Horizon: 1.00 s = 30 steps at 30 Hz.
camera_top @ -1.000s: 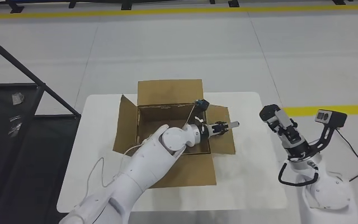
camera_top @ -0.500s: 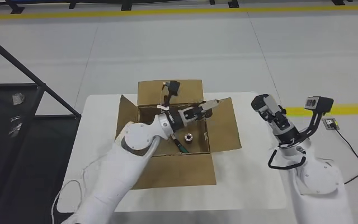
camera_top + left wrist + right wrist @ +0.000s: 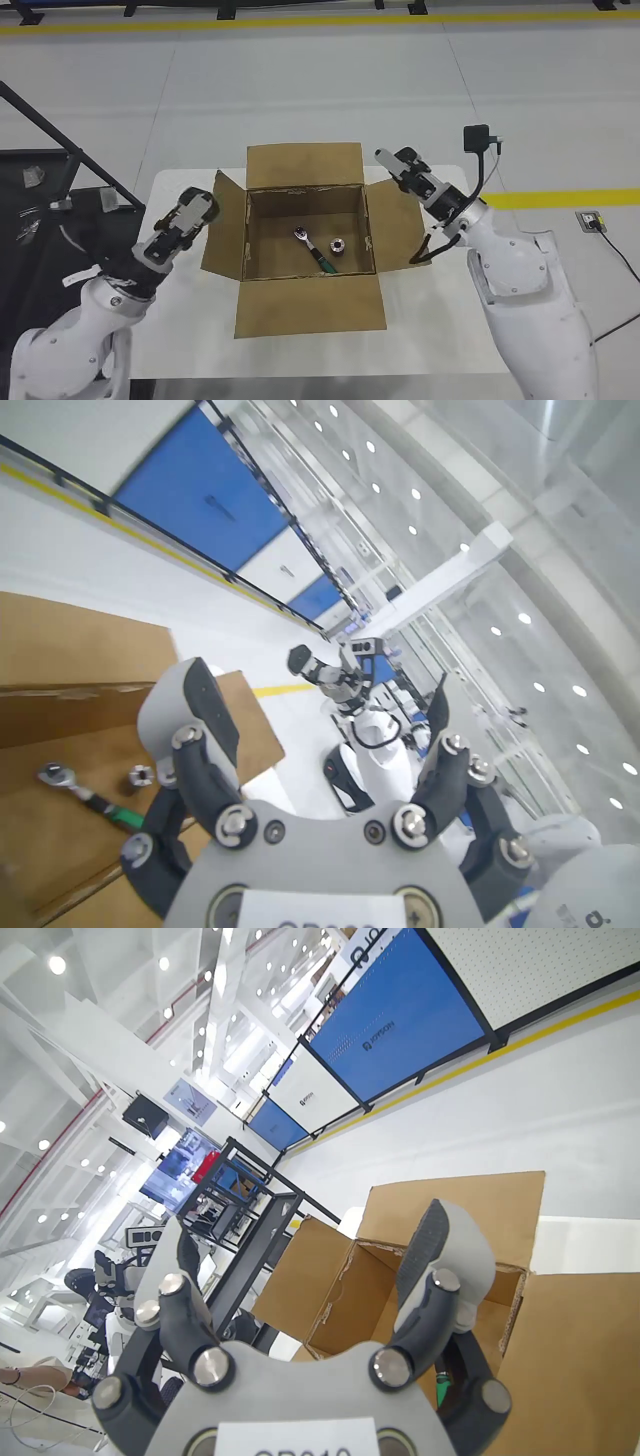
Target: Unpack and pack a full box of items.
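In the middle of the white table [image 3: 420,312], an open cardboard box [image 3: 300,165] holds a green-handled ratchet wrench [image 3: 313,249] and what looks like a socket [image 3: 337,246].
The left gripper [image 3: 197,205] hangs just left of the box and the right gripper [image 3: 396,160] over its right flap, both with fingers apart and empty; the white label on each wrist plate is cut off and unreadable.

One brown cardboard box [image 3: 310,305] stands mid-frame in the top view, with four flaps folded out. Inside it lie two things: one metal ratchet wrench with a green-and-black handle [image 3: 312,250] and one small round steel socket [image 3: 338,246]. One white counter [image 3: 440,320] carries the box. There are two end effectors, the left end effector [image 3: 197,205] left of the box and the right end effector [image 3: 395,158] at its upper right, each with two fingers.
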Each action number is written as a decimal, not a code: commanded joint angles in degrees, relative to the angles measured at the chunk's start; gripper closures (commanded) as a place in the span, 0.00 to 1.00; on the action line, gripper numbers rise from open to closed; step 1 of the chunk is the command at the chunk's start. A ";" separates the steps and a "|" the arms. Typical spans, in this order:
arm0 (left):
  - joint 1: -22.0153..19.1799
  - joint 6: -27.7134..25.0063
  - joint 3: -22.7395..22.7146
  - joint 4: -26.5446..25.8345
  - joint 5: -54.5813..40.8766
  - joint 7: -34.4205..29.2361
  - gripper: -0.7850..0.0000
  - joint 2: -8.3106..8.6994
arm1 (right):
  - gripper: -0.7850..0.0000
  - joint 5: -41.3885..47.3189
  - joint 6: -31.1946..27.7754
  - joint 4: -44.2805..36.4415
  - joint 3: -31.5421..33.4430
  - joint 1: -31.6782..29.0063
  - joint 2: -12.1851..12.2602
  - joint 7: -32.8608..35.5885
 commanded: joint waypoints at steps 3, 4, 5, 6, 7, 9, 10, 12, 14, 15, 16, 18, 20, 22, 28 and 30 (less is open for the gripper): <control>10.71 -3.25 -6.69 0.19 0.16 2.91 0.00 0.05 | 0.00 0.04 -0.08 -0.06 0.13 -0.13 0.01 -0.07; 12.14 -3.78 -7.54 0.43 0.60 3.53 0.00 0.04 | 0.00 0.04 -0.08 -0.06 0.13 -0.13 0.01 -0.07; 14.80 -4.87 -8.61 0.64 1.41 4.94 0.00 -0.03 | 0.00 0.04 -0.08 -0.06 0.13 -0.13 0.01 -0.07; 16.55 -5.58 -9.02 0.78 1.32 6.13 0.00 -0.13 | 0.00 0.04 -0.08 -0.06 0.13 -0.13 0.01 -0.07; 17.62 -6.07 -9.22 0.79 1.46 6.89 0.00 -0.19 | 0.00 0.04 -0.08 -0.06 0.13 -0.13 0.01 -0.07; 20.41 -6.72 -9.58 0.64 3.82 9.60 0.00 -0.35 | 0.00 0.04 -0.08 -0.06 0.13 -0.13 0.01 -0.07; 21.60 -6.78 -9.25 0.37 5.86 11.15 0.00 -0.45 | 0.00 0.04 -0.08 -0.06 0.13 -0.13 0.01 -0.07; 23.79 -6.49 -7.58 0.27 9.78 14.14 0.00 -0.67 | 0.00 -1.34 -0.83 -0.87 -0.65 -0.51 0.06 0.30; 24.75 -5.21 -6.41 0.62 15.31 17.30 0.00 -0.82 | 0.00 -3.73 -1.98 -1.32 -1.94 -0.04 0.16 2.15; 24.88 -3.67 -4.87 1.24 19.42 20.13 0.00 -0.96 | 0.00 -5.69 -2.21 -1.35 -2.91 0.78 0.22 3.60; 24.76 -3.09 -3.00 1.88 20.40 20.36 0.00 -1.05 | 0.00 -6.98 -2.30 -1.41 -3.92 1.48 0.24 5.12; 23.97 -2.47 -0.94 2.60 24.07 20.90 0.00 -1.04 | 0.00 -9.69 -1.96 -1.43 -5.59 2.88 0.28 7.90; 22.69 -1.37 2.42 3.67 28.34 21.16 0.00 -1.07 | 0.00 -10.47 -1.73 -1.47 -5.90 3.16 0.29 8.30; 21.51 -0.39 4.32 4.54 28.75 19.70 0.00 -1.07 | 0.00 -10.47 -1.73 -1.47 -5.90 3.16 0.29 8.30; 21.51 -0.39 4.32 4.54 28.75 19.70 0.00 -1.07 | 0.00 -10.47 -1.73 -1.47 -5.90 3.16 0.29 8.30; 21.51 -0.39 4.32 4.54 28.75 19.70 0.00 -1.07 | 0.00 -10.83 -1.81 -1.62 -6.17 2.78 0.30 8.20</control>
